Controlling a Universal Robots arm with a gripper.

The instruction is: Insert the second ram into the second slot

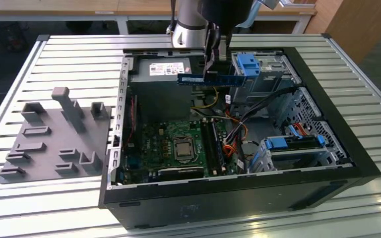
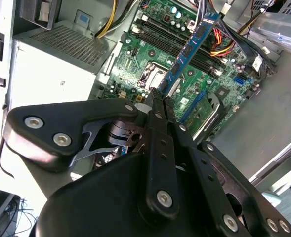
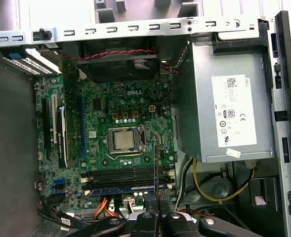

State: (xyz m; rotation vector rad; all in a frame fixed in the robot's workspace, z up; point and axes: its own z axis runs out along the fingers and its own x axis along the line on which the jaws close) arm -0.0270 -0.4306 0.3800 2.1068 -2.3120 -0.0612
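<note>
A slatted metal table (image 1: 78,54) carried the whole set-up. On it lay an open black computer case (image 1: 243,198), its inside facing up. On the exterior view's left of the case sat a grey moulded fixture tray (image 1: 51,144) with upright posts.

Inside the case, a grey power supply (image 1: 167,72) (image 3: 224,98) filled one end. Next to it lay the green motherboard (image 1: 170,144) (image 3: 110,108) (image 2: 150,54). Light-blue drive-bay brackets (image 1: 247,64) stood along the case's side on the exterior view's right. The processor socket (image 1: 182,147) (image 3: 124,139) sat near the middle of the board. A row of dark memory slots (image 3: 120,175) (image 1: 216,144) ran beside it. In the first wrist view, the slot nearest the orange cables (image 3: 105,206) already held a blue stick (image 3: 120,190).

The arm reached down from the far side of the case. Its gripper (image 1: 212,73) (image 2: 157,96) (image 3: 157,210) was clamped tight on the second ram (image 1: 194,80) (image 2: 192,49) (image 3: 156,163). The stick was pinched near its middle. In the exterior view it hung level, above the case between the power supply and the upper bracket, well clear of the board. In the second wrist view it jutted out from the fingertips over the memory slots. In the first wrist view it showed edge-on as a thin line. It was in no slot yet.
</note>
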